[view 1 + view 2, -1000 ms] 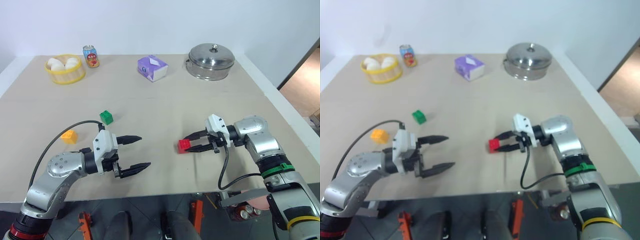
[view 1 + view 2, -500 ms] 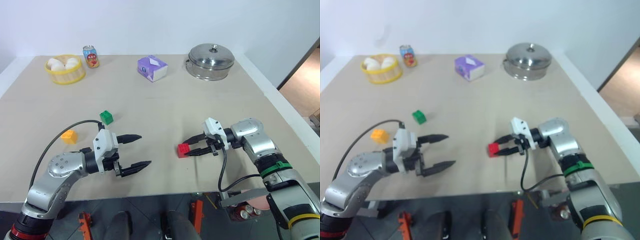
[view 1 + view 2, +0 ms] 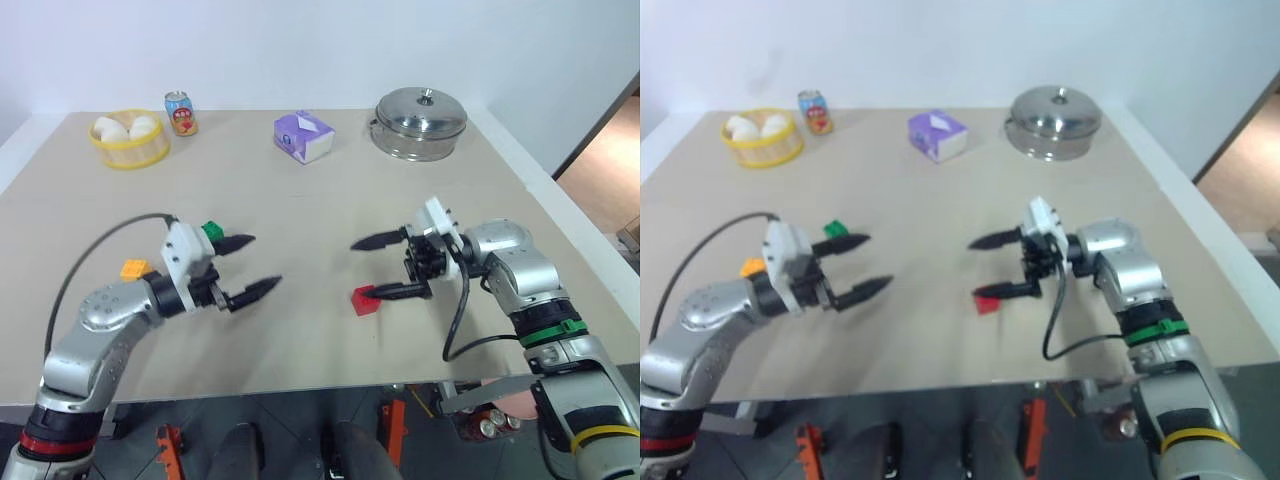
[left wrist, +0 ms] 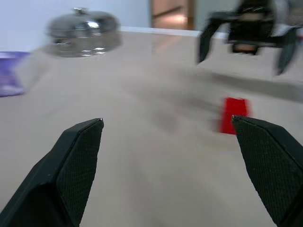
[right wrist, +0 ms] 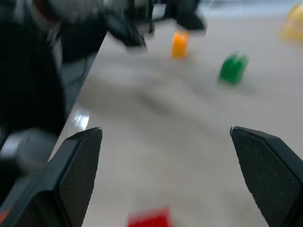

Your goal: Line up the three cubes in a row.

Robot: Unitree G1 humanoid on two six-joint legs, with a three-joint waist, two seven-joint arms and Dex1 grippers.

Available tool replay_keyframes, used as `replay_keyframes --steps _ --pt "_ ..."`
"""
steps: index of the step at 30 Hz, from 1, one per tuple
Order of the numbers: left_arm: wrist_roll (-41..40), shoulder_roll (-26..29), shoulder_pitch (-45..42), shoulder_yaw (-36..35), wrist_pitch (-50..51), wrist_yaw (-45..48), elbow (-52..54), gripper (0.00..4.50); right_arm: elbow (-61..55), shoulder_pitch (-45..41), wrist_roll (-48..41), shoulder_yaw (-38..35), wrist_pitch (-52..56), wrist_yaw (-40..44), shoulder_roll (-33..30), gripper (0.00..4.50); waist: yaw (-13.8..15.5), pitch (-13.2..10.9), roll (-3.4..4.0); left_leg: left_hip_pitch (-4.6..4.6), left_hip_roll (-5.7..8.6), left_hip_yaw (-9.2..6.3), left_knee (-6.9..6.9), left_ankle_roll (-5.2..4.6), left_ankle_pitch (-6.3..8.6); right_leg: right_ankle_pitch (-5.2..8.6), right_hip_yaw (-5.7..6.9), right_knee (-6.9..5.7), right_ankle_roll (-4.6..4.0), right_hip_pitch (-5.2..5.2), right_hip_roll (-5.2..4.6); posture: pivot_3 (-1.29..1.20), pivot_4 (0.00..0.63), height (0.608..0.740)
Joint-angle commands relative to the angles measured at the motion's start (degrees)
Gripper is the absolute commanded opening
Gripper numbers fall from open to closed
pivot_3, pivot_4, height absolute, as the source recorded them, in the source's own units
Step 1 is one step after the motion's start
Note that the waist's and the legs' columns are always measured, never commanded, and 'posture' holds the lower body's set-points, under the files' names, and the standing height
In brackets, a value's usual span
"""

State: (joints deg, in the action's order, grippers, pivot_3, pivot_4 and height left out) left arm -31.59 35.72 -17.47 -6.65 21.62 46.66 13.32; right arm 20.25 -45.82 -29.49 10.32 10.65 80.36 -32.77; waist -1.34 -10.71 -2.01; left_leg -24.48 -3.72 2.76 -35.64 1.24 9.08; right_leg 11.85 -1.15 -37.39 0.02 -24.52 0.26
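The red cube (image 3: 366,301) lies loose on the counter (image 3: 310,200) under the spread right claw (image 3: 376,268), seemingly set there as the row's anchor; well to its left, the empty left claw (image 3: 245,267) gapes beside the green cube (image 3: 211,230).

A matt, smooth, beige table (image 3: 300,200) that looks like laminated board carries three small plastic cubes: a red cube (image 3: 366,301), a green cube (image 3: 211,231) and a yellow-orange cube (image 3: 133,269), all slightly glossy. At the far edge stand a shiny polished metal pot (image 3: 421,122) with a lid, a glossy printed metal soda can (image 3: 181,113), a translucent yellow plastic basket (image 3: 130,139) and a purple tissue pack (image 3: 305,136) in thin, slick wrapping. The left gripper (image 3: 247,266) and right gripper (image 3: 374,267) have matt black plastic fingers with a fine rough texture, on arms of brushed silver metal.
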Motion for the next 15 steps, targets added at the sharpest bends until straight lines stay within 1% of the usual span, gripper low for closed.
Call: replay_keyframes --steps 1,3,5,6,8,12,15 --pt "1.0 3.3 -5.0 -2.7 -0.2 2.0 -7.1 4.5 -3.1 -2.4 1.2 -2.9 2.8 -7.2 2.3 4.48 0.1 0.0 0.0 0.0 -0.02 0.0 0.0 0.0 0.0 -0.01 0.0 0.0 -0.01 -0.02 0.03 0.0 0.15 0.74" --pt "2.1 5.4 -9.0 -2.3 -0.5 4.3 -13.3 4.5 -2.7 -2.9 4.0 -2.2 3.5 -10.4 3.4 4.48 0.2 0.0 -0.01 -0.04 -0.03 0.01 0.01 0.01 0.0 0.0 0.01 -0.01 -0.02 -0.06 0.04 0.0 0.15 0.74" --pt "5.6 7.1 -13.4 -0.6 -2.6 5.8 -20.8 4.5 -2.8 -3.1 5.4 -1.7 4.6 -11.8 4.1 4.48 0.3 0.0 -0.03 -0.23 -0.01 0.02 0.01 0.01 0.0 -0.02 0.0 -0.01 0.01 -0.26 0.01 0.0 0.15 0.74" --pt "7.5 7.8 -15.5 0.7 -3.9 7.1 -24.7 4.5 -2.7 -3.3 6.0 -1.7 4.9 -12.5 4.5 4.48 0.3 0.0 -0.05 -0.42 0.02 0.02 -0.01 0.01 -0.01 -0.14 0.01 -0.02 0.23 -0.44 0.0 0.0 0.15 0.74" --pt "11.0 8.6 -18.7 3.0 -6.4 9.7 -31.4 4.5 -2.6 -3.5 7.0 -1.9 5.0 -13.7 5.4 4.48 0.3 0.0 -0.05 -0.71 0.02 0.09 -0.05 0.0 -0.01 -0.19 -0.05 -0.03 0.29 -0.7 -0.01 0.0 0.15 0.74" --pt "17.2 7.3 -26.0 7.1 -11.4 12.2 -44.6 4.5 -3.1 -3.3 8.0 -2.8 4.6 -15.7 6.9 4.48 0.2 0.0 -0.05 -0.76 0.03 0.15 -0.01 0.01 0.03 -0.14 -0.11 -0.03 0.34 -0.76 0.01 0.0 0.15 0.74" --pt "20.8 5.8 -30.0 9.3 -14.4 13.3 -52.4 4.5 -4.4 -2.8 7.9 -3.3 4.8 -16.5 7.4 4.48 0.3 0.0 -0.05 -0.81 0.02 0.13 -0.02 0.01 0.03 -0.14 -0.09 -0.05 0.34 -0.79 0.03 0.0 0.15 0.74"
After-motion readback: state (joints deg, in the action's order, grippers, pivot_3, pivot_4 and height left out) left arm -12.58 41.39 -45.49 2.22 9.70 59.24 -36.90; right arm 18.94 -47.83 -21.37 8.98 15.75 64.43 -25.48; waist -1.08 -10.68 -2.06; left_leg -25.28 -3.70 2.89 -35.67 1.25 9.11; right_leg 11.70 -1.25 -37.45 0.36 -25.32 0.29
